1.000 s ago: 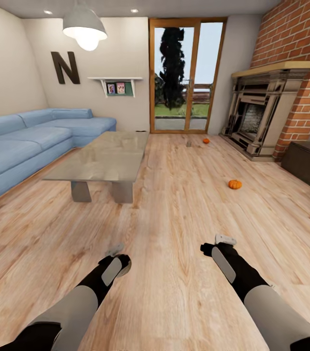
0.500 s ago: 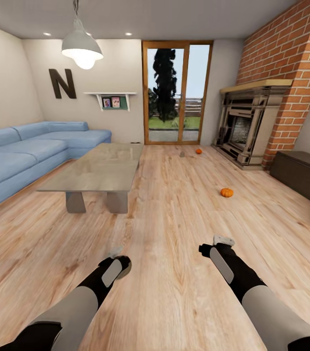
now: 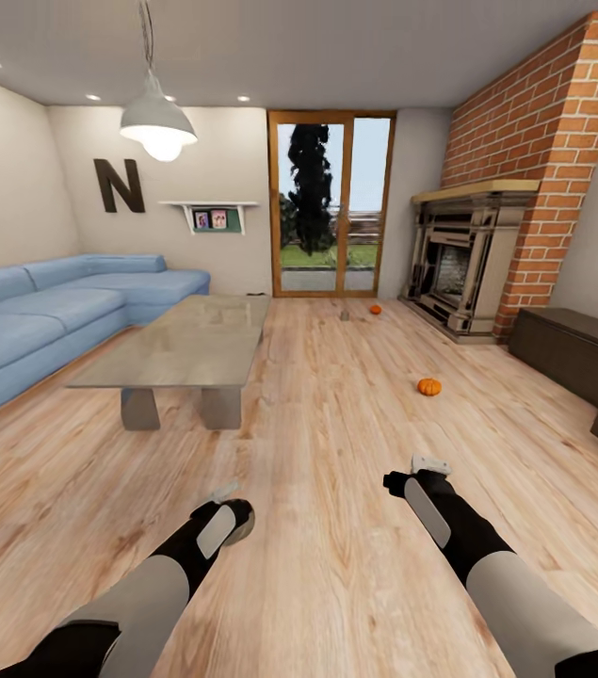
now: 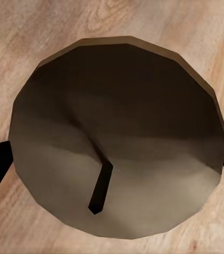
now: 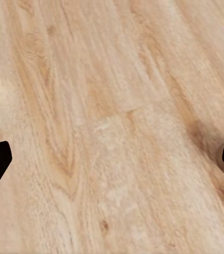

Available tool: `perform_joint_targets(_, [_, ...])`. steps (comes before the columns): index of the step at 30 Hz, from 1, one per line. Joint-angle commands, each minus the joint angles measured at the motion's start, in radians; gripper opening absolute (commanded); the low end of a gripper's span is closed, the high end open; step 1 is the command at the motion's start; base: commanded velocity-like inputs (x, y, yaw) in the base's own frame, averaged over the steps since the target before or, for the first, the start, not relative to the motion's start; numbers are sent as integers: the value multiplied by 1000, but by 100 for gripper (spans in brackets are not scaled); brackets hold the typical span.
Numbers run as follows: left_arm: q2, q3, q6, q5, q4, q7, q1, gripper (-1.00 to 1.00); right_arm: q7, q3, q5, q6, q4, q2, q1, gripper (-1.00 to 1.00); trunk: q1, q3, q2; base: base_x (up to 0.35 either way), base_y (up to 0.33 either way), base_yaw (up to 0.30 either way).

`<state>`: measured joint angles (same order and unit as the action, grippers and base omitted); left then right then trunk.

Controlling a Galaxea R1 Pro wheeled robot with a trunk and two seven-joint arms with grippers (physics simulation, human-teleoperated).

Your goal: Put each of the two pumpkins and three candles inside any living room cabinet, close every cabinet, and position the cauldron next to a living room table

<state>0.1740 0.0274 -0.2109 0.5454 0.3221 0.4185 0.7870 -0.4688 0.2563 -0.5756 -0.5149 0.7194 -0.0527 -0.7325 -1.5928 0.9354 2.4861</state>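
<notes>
Left jaws (image 4: 112, 159) grip a candle (image 4: 117, 137); right jaws (image 5: 112, 159) hang open over bare floor. Nearest pumpkin (image 3: 428, 386) lies short of the fireplace (image 3: 459, 268); drive there squarely before lowering the free arm.

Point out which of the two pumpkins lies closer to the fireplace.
The far pumpkin, by the glass door and left of the fireplace. The other pumpkin sits mid-floor, nearer the robot.
</notes>
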Motion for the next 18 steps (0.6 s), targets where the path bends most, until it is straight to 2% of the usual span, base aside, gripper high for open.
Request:
perform_joint_targets(1, [1, 3, -6, 2, 1, 4, 0, -100, -10, 6, -10, -2, 2, -2, -1, 100, 4, -2, -7, 0, 0, -91])
perform_joint_targets(13, [1, 2, -5, 1, -20, 2, 0, -100, -13, 5, -9, -5, 2, -3, -1, 100, 50, -40, -91, 0, 0, -212])
perform_joint_targets(18, [1, 2, -5, 1, -21, 2, 0, -100, -46, 3, -8, -12, 3, -17, -1, 100, 65, -52, -119, 0, 0, -91])
